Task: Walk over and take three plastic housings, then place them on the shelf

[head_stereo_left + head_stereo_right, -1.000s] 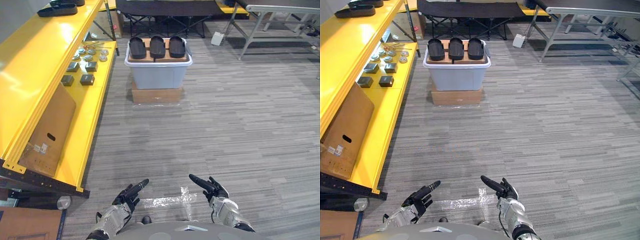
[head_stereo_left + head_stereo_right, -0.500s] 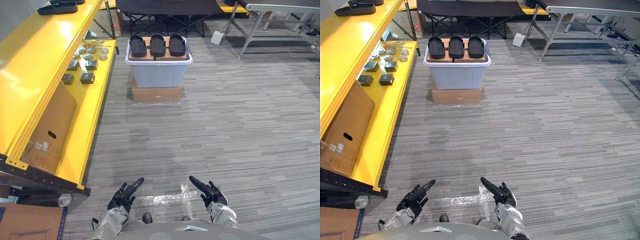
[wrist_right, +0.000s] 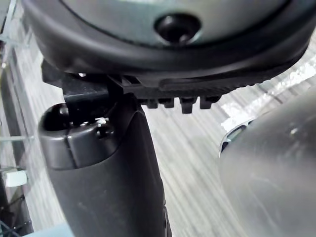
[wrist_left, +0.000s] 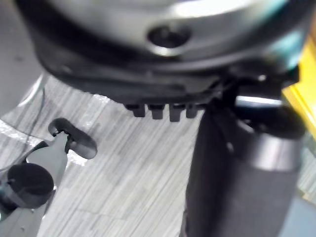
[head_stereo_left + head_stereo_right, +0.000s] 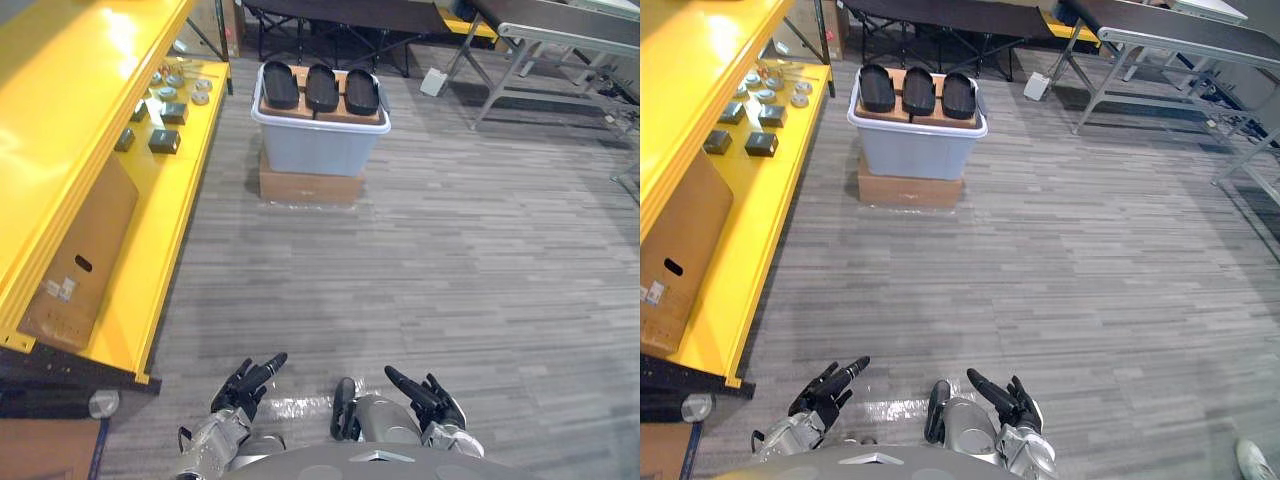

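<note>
Three black plastic housings (image 5: 321, 87) lie side by side on top of the grey bin (image 5: 320, 150), far ahead and well apart from both hands. Near edge: left hand (image 5: 238, 392) and right hand (image 5: 435, 403), fingers extended, holding nothing. The yellow shelf (image 5: 175, 190) runs along the left.

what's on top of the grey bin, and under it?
On top: three black housings side by side on a brown board. Under the bin: a flat cardboard box. The bin's inside is covered.
</note>
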